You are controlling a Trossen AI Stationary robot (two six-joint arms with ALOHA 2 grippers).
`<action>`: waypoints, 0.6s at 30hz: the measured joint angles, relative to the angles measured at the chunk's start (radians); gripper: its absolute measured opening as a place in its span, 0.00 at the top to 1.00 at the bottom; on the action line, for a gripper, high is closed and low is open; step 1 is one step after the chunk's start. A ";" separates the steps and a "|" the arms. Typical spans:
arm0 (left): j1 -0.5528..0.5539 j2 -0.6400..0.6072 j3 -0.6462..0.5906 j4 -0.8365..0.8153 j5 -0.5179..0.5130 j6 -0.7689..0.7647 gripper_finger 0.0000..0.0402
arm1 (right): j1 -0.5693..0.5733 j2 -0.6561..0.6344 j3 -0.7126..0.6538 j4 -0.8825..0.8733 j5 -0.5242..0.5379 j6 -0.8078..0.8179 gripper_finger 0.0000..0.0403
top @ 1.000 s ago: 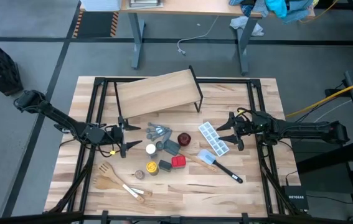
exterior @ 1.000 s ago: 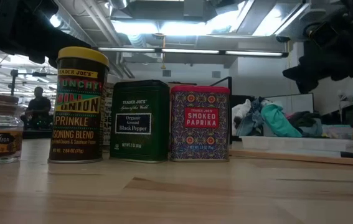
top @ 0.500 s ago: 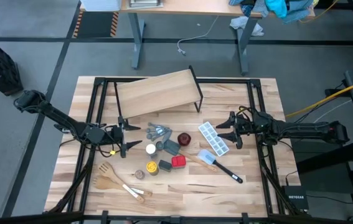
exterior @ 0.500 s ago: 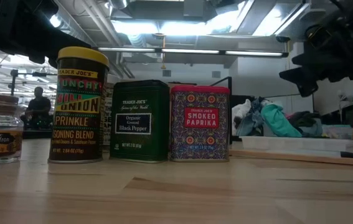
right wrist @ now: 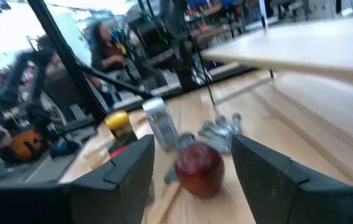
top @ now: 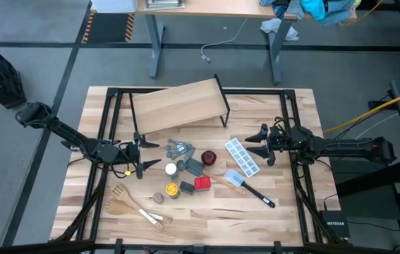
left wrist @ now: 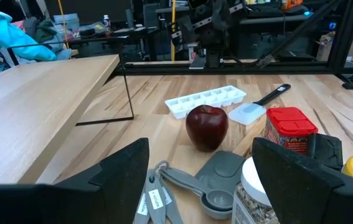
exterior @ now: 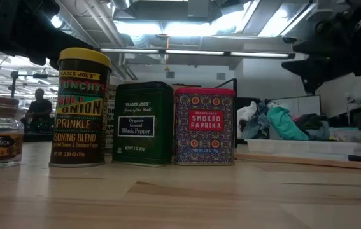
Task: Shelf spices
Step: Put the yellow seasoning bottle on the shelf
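The spices stand grouped at the table's middle: a white-capped jar [top: 171, 168], a yellow-capped jar [top: 172, 190], a tiny jar [top: 158, 199], a red tin [top: 202, 184] and a dark tin [top: 187, 188]. The low view shows the yellow-capped jar [exterior: 80, 108], dark tin [exterior: 143, 124] and red tin [exterior: 204, 126] upright on their bases. The light-wood shelf [top: 178, 106] stands on black legs at the far side. My left gripper [top: 145, 152] hovers open to the left of the group, pointing at it. My right gripper [top: 256, 144] hovers open to the right, nothing between its fingers.
Grey measuring spoons [top: 178, 149] and a dark-red round thing [top: 209, 156] lie between the shelf and the spices. A white ice tray [top: 242, 155] and a spatula [top: 245, 183] lie under the right gripper's side. Wooden utensils [top: 132, 204] lie near the front left.
My right gripper has rolled and tipped upward at the wrist while staying over the same spot; in the low view it stands higher than before. Its finger gap looks the same. The spices have kept their places.
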 joint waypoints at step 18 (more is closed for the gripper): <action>0.000 0.000 0.000 0.000 0.000 0.000 0.31 | 0.184 0.338 0.005 0.319 0.150 -0.062 0.45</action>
